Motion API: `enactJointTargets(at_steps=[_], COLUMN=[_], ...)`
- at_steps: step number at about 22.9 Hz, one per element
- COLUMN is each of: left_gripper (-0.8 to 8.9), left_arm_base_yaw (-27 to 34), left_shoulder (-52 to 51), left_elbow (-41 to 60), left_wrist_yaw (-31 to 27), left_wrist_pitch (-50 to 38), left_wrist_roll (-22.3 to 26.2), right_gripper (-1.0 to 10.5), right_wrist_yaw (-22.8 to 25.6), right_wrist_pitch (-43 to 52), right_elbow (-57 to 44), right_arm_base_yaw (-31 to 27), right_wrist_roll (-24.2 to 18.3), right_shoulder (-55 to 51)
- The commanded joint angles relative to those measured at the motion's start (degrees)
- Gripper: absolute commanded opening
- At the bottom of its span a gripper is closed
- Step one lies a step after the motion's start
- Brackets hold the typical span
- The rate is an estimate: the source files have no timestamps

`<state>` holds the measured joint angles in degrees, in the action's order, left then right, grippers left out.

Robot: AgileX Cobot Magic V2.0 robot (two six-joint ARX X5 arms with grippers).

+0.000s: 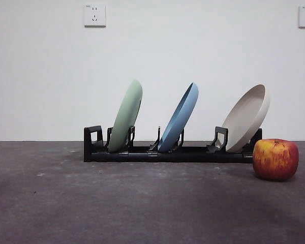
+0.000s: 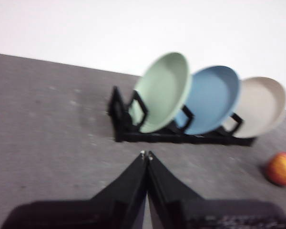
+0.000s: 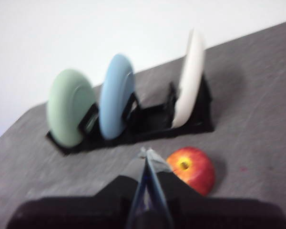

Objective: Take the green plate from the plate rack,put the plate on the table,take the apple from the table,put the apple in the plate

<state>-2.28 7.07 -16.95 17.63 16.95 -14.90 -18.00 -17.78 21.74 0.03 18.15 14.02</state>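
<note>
In the front view, the plate rack (image 1: 168,152) is seen across the middle of the frame on the table (image 1: 117,203). Three tilted plates are held in it: the green plate (image 1: 127,116) at the left, a blue plate (image 1: 180,117) in the centre and a beige plate (image 1: 248,118) at the right. The apple (image 1: 275,159) is seen at the right edge, on the table just beside the rack's right end. No arm is shown.

In the left wrist view, the left gripper (image 2: 146,154) is seen at bottom centre, clenched on nothing, its tips pressed together over bare table well apart from the rack (image 2: 181,136). The green plate (image 2: 164,90) is seen above it and the apple (image 2: 282,169) at the right edge.

In the right wrist view, the right gripper (image 3: 147,153) is likewise clenched and empty, with the apple (image 3: 193,168) just beside its tips. The green plate (image 3: 69,107) is seen at the left.
</note>
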Motion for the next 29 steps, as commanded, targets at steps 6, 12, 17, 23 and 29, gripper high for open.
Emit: enactJointTargets(at_steps=[6, 12, 17, 23, 29], left_gripper=[-0.07, -0.07, -0.07, 0.6, 6.17], left_arm_base_yaw=[0.1, 0.1, 0.1, 0.1, 0.1], left_shoulder=[9.4, 15.6, 18.6, 18.7, 18.7], left_elbow=[-10.4, -17.9, -22.1, -22.8, -22.8], left_wrist_yaw=[10.7, 21.0, 26.4, 26.2, 26.1], left_wrist_pitch=[7.4, 16.1, 22.8, 23.9, 23.9], left_wrist_roll=[4.6, 12.1, 16.5, 17.0, 16.4], right_gripper=[-0.1, -0.1, -0.1, 1.2, 6.9], right_wrist_yaw=[-10.4, -14.0, -15.1, -15.0, -14.6], right_wrist_pitch=[-20.4, -36.0, -42.9, -43.2, -43.2], right_elbow=[15.5, 24.9, 28.7, 28.7, 28.7], right_arm_base_yaw=[0.2, 1.3, 3.7, 4.2, 4.2], right_wrist_roll=[-12.9, -21.0, -23.7, -23.4, -21.2], right_shoulder=[11.5, 18.4, 20.2, 20.1, 20.1])
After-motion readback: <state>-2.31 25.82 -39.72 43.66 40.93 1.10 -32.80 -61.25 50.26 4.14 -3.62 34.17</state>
